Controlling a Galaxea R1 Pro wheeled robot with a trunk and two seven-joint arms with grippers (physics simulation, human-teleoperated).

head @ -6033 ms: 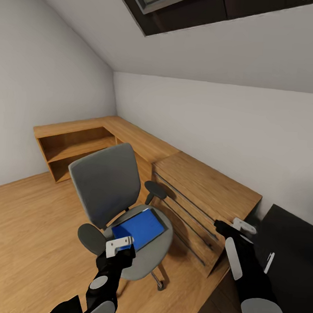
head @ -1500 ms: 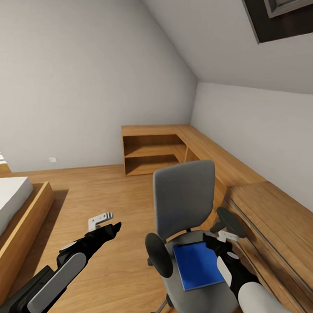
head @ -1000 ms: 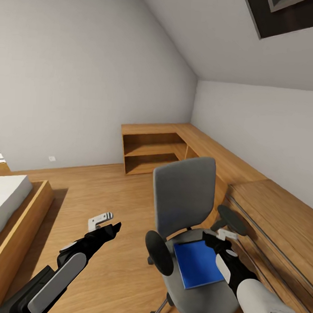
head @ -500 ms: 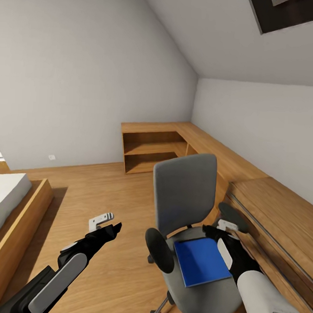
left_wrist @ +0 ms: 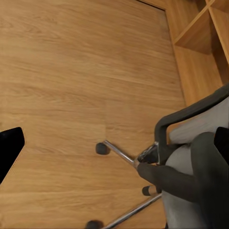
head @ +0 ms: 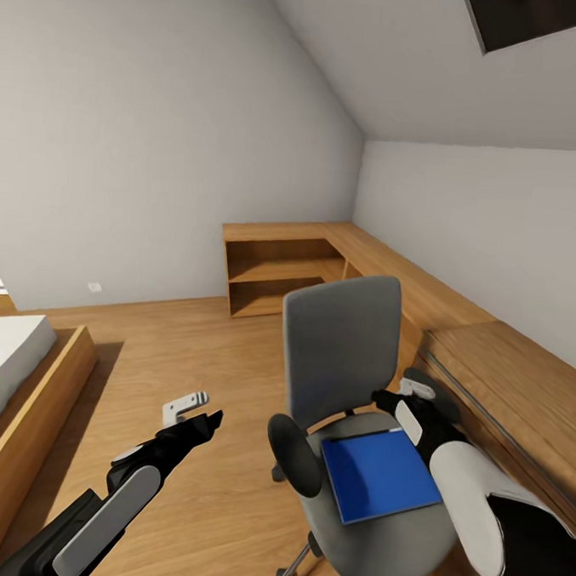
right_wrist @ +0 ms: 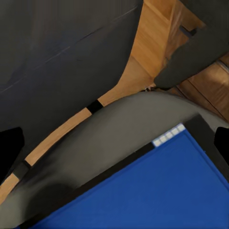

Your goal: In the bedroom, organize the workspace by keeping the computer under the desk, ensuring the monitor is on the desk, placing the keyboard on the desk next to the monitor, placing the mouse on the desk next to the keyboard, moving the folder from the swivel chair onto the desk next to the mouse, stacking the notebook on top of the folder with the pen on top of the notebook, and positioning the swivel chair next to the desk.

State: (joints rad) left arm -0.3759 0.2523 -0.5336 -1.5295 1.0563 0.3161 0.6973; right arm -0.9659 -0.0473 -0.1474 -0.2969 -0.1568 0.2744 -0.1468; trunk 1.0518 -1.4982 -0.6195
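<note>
The swivel chair [head: 339, 351] stands on the plank floor with its grey back upright. The blue folder [head: 379, 474] lies flat on its seat. My right gripper [head: 396, 407] hovers open at the folder's far right corner, beside the chair's right armrest. In the right wrist view the folder [right_wrist: 157, 195] and the grey seat [right_wrist: 119, 124] lie between the spread black fingers [right_wrist: 9, 148]. My left gripper [head: 197, 414] hangs open over bare floor, left of the chair. The left wrist view looks down on the chair's chrome base [left_wrist: 124, 157] and left armrest [left_wrist: 176, 119].
A low oak drawer unit [head: 504, 378] runs along the right wall, close beside the chair. An oak corner shelf unit [head: 280, 270] stands at the back. A bed with a wooden frame [head: 24, 417] is at the left. Open floor lies between bed and chair.
The view has turned left since six seconds ago. In the last second my right arm has reached further forward along the folder's right side. The left arm has stayed still.
</note>
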